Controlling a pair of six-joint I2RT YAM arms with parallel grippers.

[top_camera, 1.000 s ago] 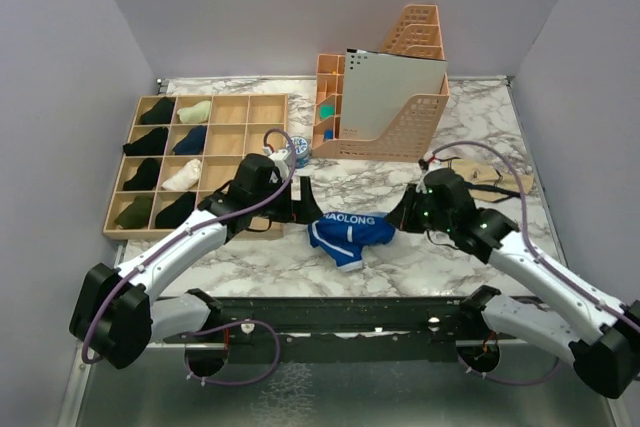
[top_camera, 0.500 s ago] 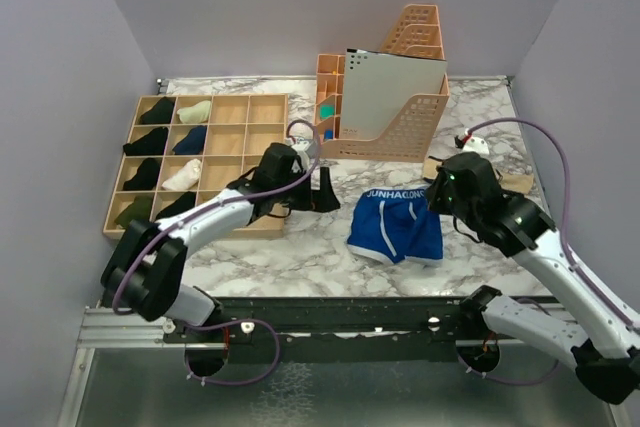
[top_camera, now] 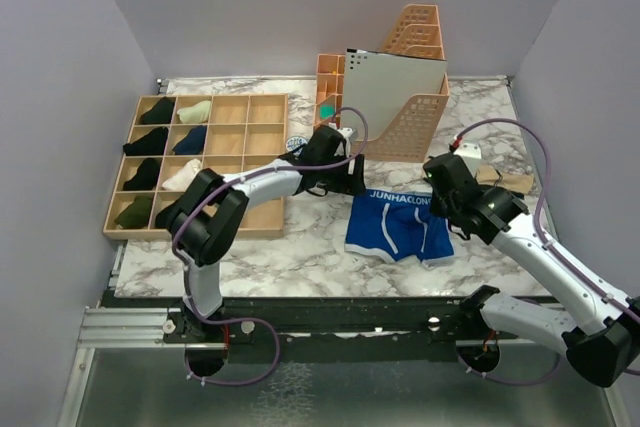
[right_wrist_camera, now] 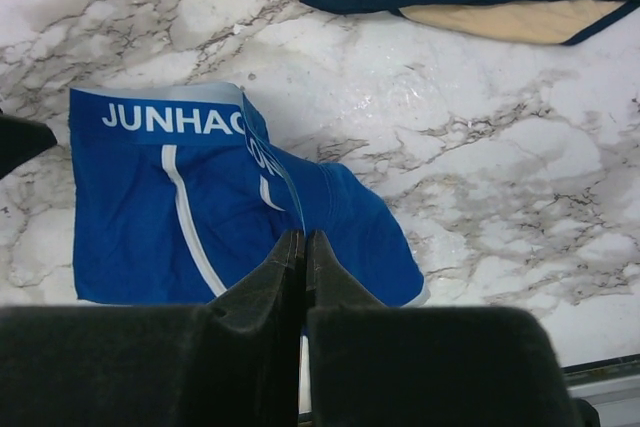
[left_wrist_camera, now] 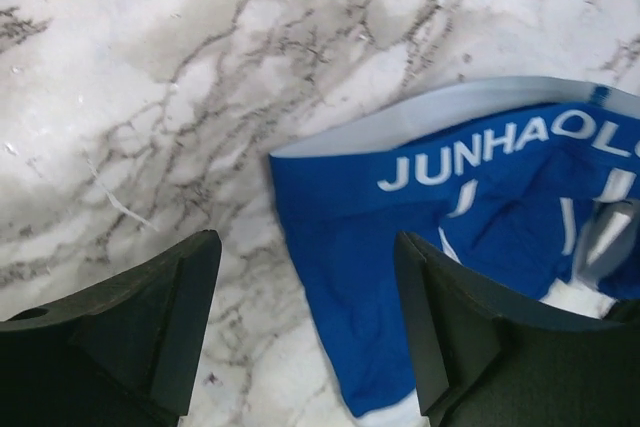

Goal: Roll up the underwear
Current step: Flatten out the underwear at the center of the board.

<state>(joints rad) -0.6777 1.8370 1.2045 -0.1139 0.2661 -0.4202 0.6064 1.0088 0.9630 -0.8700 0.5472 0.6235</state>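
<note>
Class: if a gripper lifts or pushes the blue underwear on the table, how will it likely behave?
Probably floppy: the underwear lies creased, its waistband folding up to the shut right gripper. Likely light, being thin cloth. Pushed, it would probably bunch rather than slide whole on the marble table.

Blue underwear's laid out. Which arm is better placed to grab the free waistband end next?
Left. The left gripper hangs open over the free waistband end of the blue underwear; the right gripper is shut, apparently pinching the waistband farther along.

Underwear (top_camera: 392, 232) now spread out (was bunched).
</note>
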